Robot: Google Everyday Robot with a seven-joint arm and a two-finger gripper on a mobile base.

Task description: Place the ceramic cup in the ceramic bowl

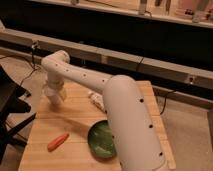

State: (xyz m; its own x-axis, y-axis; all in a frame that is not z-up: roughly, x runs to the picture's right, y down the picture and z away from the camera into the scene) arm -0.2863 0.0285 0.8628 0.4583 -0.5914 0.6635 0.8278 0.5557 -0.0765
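Camera view gives you one of each thing: one cup [56, 97], one bowl [100, 140], one carrot [58, 141], one white bottle [96, 100], one wooden table [75, 120], and one white arm [130, 120] ending in one gripper [53, 90].

You will find the gripper hanging straight down from the arm's bent elbow, over the table's back-left area, close to the left edge. The cup is right at its lower end, a small plain white shape that is hard to separate from the white gripper above it. Whether the gripper is clenched on the cup or loose around it, you cannot tell. Nor can you tell whether the cup stands on the wood or hangs just above it.

The cup looks taller than wide, and its long axis runs roughly up and down, in line with the gripper. Which end is the mouth cannot be made out.

The bowl sits well apart from the cup, toward the front of the table. It is round, glossy dark green with a paler middle, and its right side is hidden behind the thick arm link. The carrot lies to the left of the bowl, tilted, near the front edge. The bottle lies between cup and bowl, further back, partly covered by the arm.
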